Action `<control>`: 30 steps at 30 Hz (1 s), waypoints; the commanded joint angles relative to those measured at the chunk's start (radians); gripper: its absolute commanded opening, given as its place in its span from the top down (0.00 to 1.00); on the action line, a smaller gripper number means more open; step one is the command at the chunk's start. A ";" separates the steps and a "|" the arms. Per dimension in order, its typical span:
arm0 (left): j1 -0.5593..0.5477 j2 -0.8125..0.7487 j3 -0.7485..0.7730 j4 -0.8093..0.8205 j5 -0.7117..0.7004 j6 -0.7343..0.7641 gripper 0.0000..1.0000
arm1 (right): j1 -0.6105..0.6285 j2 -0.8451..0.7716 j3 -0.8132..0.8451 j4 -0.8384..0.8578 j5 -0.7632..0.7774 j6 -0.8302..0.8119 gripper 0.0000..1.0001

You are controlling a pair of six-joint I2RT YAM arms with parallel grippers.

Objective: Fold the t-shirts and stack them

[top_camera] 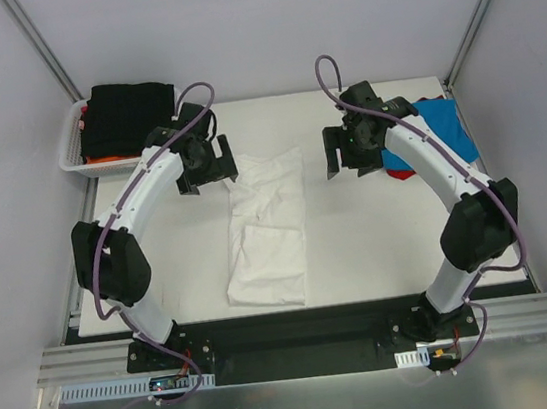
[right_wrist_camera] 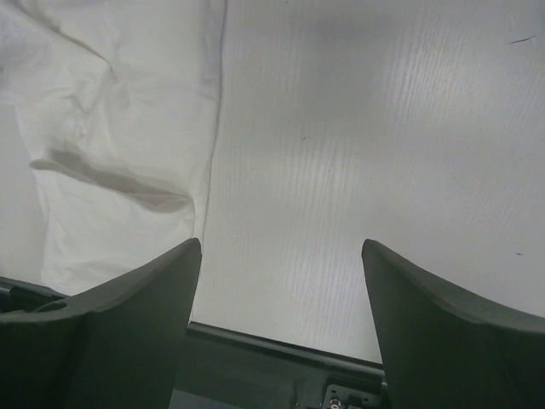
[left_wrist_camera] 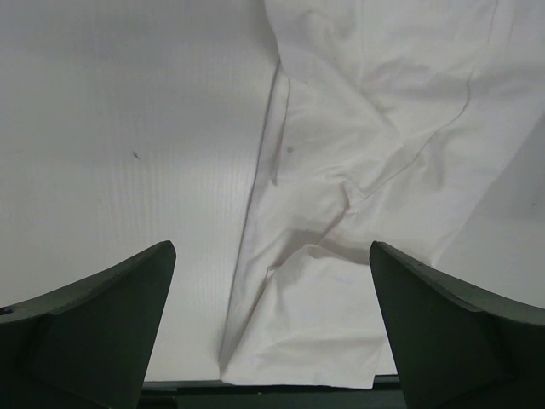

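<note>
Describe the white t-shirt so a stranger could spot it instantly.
Find the white table. Lying lengthwise down its middle is the white t-shirt, folded into a long strip. Unlike the blue t-shirt at the right edge, it is all white.

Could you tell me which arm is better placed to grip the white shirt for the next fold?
Probably left: the left gripper, open, hangs over the white shirt; the right gripper, also open, faces bare table beside it.

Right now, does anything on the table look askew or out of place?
Yes. The white t-shirt at mid-table is folded into a long strip but lies slanted and creased, with uneven edges. The blue t-shirt and red t-shirt sit stacked, folded, at the right edge of the table.
</note>
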 commanded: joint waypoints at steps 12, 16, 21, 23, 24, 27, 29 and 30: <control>0.135 0.114 0.090 -0.003 0.078 0.047 0.06 | -0.112 0.200 0.180 -0.033 -0.110 -0.035 0.03; 0.199 0.229 0.163 0.042 0.141 0.024 0.14 | -0.157 0.298 0.297 -0.006 -0.200 -0.038 0.04; 0.227 0.355 0.275 0.119 0.333 0.039 0.21 | -0.201 0.457 0.486 0.009 -0.350 -0.023 0.03; 0.227 0.399 0.349 0.134 0.405 0.039 0.20 | -0.215 0.478 0.517 0.012 -0.358 -0.016 0.07; 0.227 0.416 0.375 0.136 0.422 0.038 0.18 | -0.217 0.502 0.543 0.012 -0.358 -0.015 0.11; 0.227 0.487 0.476 0.138 0.458 0.042 0.17 | -0.226 0.550 0.555 0.035 -0.352 0.011 0.14; 0.231 0.534 0.523 0.144 0.494 0.038 0.17 | -0.224 0.569 0.546 0.082 -0.357 0.037 0.08; 0.231 0.548 0.529 0.150 0.504 0.032 0.18 | -0.224 0.573 0.530 0.099 -0.366 0.045 0.08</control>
